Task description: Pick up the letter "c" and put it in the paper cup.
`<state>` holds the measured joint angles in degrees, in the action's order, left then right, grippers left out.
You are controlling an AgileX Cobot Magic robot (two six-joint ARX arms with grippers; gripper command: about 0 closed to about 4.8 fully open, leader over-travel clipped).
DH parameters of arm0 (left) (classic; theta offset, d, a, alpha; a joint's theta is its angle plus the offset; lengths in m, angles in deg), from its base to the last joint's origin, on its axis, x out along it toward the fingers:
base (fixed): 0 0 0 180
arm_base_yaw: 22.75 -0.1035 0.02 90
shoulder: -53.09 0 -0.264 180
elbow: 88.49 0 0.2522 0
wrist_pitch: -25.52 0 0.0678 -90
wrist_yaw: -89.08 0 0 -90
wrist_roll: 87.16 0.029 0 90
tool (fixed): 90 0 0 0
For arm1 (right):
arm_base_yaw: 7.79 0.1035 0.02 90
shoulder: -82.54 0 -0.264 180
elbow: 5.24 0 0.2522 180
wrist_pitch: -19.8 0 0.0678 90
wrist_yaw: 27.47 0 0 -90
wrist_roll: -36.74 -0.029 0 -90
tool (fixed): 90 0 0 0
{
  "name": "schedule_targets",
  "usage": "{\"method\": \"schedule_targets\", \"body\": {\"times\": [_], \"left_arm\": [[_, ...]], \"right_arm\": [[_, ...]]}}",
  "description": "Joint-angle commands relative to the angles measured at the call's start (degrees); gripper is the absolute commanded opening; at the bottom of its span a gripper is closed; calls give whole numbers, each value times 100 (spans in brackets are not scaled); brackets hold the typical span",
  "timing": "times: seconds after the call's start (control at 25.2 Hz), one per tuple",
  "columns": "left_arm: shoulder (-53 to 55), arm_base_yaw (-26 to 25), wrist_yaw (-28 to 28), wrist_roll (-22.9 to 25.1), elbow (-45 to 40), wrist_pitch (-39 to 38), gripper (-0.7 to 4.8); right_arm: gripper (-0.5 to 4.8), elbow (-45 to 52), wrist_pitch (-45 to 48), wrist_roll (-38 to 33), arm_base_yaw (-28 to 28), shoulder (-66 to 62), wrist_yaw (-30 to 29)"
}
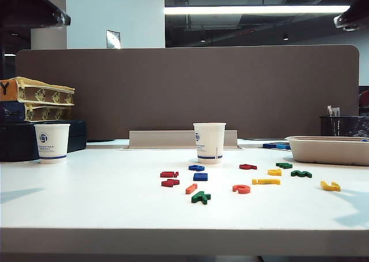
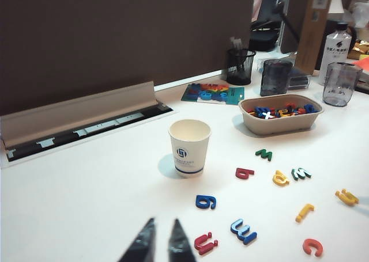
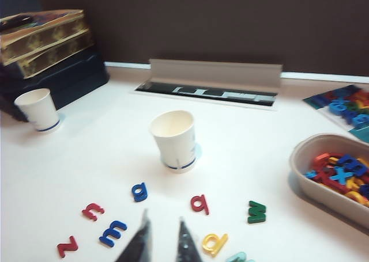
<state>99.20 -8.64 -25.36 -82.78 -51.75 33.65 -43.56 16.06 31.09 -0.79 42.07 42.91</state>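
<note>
The letter "c" (image 1: pixel 241 188), orange-red, lies flat on the white table right of centre; it also shows in the left wrist view as letter "c" (image 2: pixel 312 247). The paper cup (image 1: pixel 209 142) stands upright behind the scattered letters, also seen as paper cup (image 2: pixel 189 147) and paper cup (image 3: pixel 174 140). My left gripper (image 2: pixel 164 230) hovers above the table short of the cup, its jaws nearly together and empty. My right gripper (image 3: pixel 163 227) hangs high at the far right, well to the right of the cup, nearly shut with nothing between its fingers. The "c" is out of the right wrist view.
A second cup (image 1: pixel 52 142) stands far left by stacked boxes (image 1: pixel 40 101). A beige tray (image 1: pixel 328 150) of letters sits right. Other letters lie around, an orange bar (image 1: pixel 191 188) among them. A pen holder (image 2: pixel 240 66) and tumblers stand behind.
</note>
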Motion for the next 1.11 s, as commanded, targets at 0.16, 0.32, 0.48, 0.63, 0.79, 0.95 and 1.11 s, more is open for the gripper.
{"method": "schedule_targets", "body": {"times": [0.16, 0.32, 0.48, 0.63, 0.79, 0.95, 1.11], "left_arm": [[164, 9, -225, 612, 26, 92, 31], [258, 11, -278, 752, 26, 42, 32], [468, 24, -280, 785, 26, 46, 35], [717, 24, -280, 787, 26, 52, 36], [992, 24, -282, 914, 26, 50, 36], [1113, 37, -282, 918, 37, 57, 40], [1145, 199, -269, 1250, 37, 39, 52]], "right_arm": [[55, -68, 352, 15, 249, -345, -476], [96, -94, 518, 11, 315, -584, -498], [100, -214, 350, 15, 317, -896, -619], [100, -380, 350, 44, 369, -1263, -754], [100, -577, 273, 487, 570, -1646, -721], [100, -682, 2, 1110, 826, -1937, -566], [100, -686, -337, 1591, 1069, -2181, -415]]}}
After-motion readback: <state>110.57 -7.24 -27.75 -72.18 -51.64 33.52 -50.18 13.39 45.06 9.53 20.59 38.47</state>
